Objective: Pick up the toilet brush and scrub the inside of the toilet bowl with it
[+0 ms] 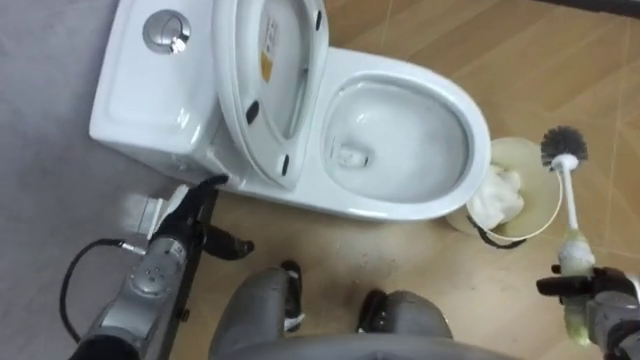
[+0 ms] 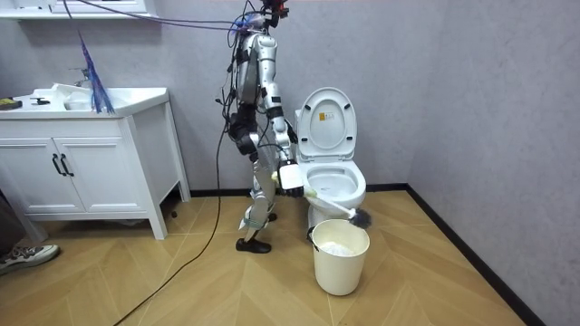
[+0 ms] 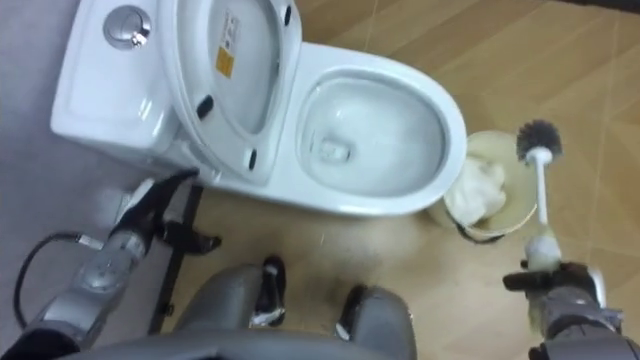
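Our right hand [image 1: 603,293] curls round the brush [image 1: 570,200], its bristles above the bin [image 1: 541,203] beside the toilet [image 1: 140,95]; our left hand [image 1: 193,205] hangs spread near the toilet's back.

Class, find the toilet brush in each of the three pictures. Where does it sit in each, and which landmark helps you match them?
Left eye view: the toilet brush is at the right edge, bristles up, just right of the bucket.
Right eye view: the toilet brush is at the right, bristles up, by the bucket.
Room view: the toilet brush is at the centre, slanting down above the bucket.
Shared landmark: the cream bucket.
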You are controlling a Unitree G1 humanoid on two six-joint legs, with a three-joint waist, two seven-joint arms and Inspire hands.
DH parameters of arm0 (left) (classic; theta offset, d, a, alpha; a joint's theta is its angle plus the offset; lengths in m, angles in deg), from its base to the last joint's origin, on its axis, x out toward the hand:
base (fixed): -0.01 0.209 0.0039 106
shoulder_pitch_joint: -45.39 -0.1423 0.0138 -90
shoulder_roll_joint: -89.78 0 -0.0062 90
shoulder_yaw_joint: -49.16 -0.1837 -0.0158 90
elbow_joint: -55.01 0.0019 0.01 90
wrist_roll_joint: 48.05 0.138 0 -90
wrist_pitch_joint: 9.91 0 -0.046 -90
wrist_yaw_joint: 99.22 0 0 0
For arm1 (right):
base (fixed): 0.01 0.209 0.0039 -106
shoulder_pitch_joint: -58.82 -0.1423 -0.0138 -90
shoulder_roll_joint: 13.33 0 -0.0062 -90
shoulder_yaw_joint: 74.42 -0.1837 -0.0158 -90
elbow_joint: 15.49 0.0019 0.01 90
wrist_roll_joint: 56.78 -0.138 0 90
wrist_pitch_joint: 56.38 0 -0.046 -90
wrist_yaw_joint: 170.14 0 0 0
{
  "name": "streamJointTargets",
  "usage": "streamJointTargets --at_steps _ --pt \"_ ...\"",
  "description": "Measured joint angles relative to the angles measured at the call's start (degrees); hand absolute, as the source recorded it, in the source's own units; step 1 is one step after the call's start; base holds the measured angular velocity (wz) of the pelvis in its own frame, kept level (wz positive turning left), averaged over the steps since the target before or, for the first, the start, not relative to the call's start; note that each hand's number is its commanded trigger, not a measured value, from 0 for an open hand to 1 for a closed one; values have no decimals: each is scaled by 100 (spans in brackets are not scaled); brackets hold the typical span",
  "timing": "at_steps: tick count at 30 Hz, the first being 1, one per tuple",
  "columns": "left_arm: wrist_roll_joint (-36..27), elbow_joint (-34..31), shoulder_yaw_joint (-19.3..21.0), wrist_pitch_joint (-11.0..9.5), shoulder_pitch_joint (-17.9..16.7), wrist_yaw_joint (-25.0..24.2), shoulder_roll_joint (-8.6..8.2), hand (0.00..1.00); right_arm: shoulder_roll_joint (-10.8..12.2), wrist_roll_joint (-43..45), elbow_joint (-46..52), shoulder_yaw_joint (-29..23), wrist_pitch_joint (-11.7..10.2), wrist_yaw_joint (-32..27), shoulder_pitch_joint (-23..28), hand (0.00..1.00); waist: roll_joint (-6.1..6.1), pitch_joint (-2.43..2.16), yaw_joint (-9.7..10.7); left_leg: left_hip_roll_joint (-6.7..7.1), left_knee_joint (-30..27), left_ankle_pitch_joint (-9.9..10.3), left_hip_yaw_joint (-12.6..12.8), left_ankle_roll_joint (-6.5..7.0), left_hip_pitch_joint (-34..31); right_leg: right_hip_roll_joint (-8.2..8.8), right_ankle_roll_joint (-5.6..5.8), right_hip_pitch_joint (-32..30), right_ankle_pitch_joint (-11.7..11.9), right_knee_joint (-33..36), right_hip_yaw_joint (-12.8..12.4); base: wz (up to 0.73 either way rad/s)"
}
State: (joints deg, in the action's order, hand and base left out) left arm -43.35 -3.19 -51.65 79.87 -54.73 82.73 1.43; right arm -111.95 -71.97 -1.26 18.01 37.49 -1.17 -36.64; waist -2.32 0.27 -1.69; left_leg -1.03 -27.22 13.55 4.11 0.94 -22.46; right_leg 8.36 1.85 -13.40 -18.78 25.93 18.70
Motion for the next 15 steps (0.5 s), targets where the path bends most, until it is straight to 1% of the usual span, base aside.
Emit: streamJointTargets --at_steps 2,3,4,5,7,8,10,12,13,14,15 --pt "-26 4 168 5 -148 -26 -16 0 0 10 73 -98 0 -6 94 100 -7 -1 -20 -5 188 -17 10 -24 277 -109 14 359 157 -396 46 3" --pt "-72 -2 246 6 -286 -28 -22 0 1 40 189 -149 4 -25 156 100 -16 5 -28 -4 312 -43 7 -31 433 -154 21 561 239 -618 69 0" --pt "-74 -29 369 7 -352 -34 -42 0 2 90 334 -160 -5 -49 224 100 -35 1 9 0 439 -74 19 -31 592 -173 33 746 301 -801 128 0" --pt "-73 -30 433 8 -393 -35 -56 0 2 131 384 -160 -6 -55 242 100 -54 0 8 0 499 -87 29 -35 678 -177 38 814 322 -876 131 0" --pt "-63 -18 581 27 -550 -39 -77 0 7 250 492 -156 -4 -69 270 100 -88 4 -12 20 661 -103 23 -52 971 -225 50 1140 410 -1141 145 -2" --pt "-59 -18 617 28 -613 -40 -78 0 13 274 517 -156 -3 -70 289 100 -108 7 -20 27 686 -104 19 -54 1036 -227 50 1198 412 -1175 150 0" --pt "-66 -43 776 29 -818 -40 -84 0 73 550 823 -157 71 -87 421 100 -191 0 -30 49 793 -117 -10 -75 1253 -232 50 1393 412 -1240 195 0" --pt "-61 -47 865 41 -985 -41 -89 0 172 853 1038 -157 95 -83 489 100 -250 25 -15 51 851 -122 -13 -85 1410 -244 50 1551 412 -1302 206 0" --pt "-48 -49 910 50 -1073 -48 -110 0 235 1044 1199 -157 102 -79 588 100 -280 15 -18 63 853 -121 -32 -86 1469 -250 50 1649 413 -1374 230 6" --pt "-44 -48 941 55 -1100 -55 -137 0 259 1144 1269 -156 101 -69 640 100 -283 13 -17 70 854 -121 -50 -86 1492 -252 55 1695 418 -1401 254 16" --pt "-9 -45 1022 65 -1113 -90 -211 0 287 1350 1384 -156 100 -53 744 100 -270 5 -20 88 853 -121 -116 -87 1523 -251 62 1774 425 -1438 314 23"
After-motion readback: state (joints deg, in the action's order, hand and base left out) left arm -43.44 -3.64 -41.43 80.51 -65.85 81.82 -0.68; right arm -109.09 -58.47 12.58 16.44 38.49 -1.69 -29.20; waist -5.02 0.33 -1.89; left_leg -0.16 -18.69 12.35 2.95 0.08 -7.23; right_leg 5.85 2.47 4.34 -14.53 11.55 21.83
